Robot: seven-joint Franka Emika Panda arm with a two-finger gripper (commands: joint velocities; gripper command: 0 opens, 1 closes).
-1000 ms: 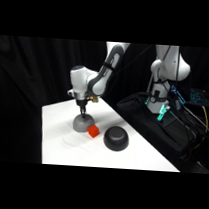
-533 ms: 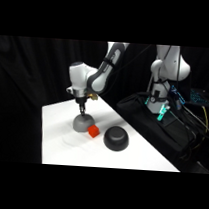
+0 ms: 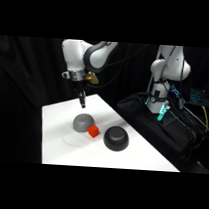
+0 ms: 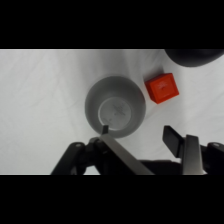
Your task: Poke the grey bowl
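Grey bowl [image 3: 82,122] upturned on white table [image 3: 55,139], red cube [image 3: 94,132] beside it, pincer [image 3: 82,104] above, spread wide, empty.

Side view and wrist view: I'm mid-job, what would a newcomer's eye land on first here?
The white arm's claw hanging just above the grey bowl, upturned near the middle of the white table. Next, the bright red cube right beside that bowl, with the larger black dome just past it. In the wrist view the grey bowl fills the centre, the cube to its upper right.
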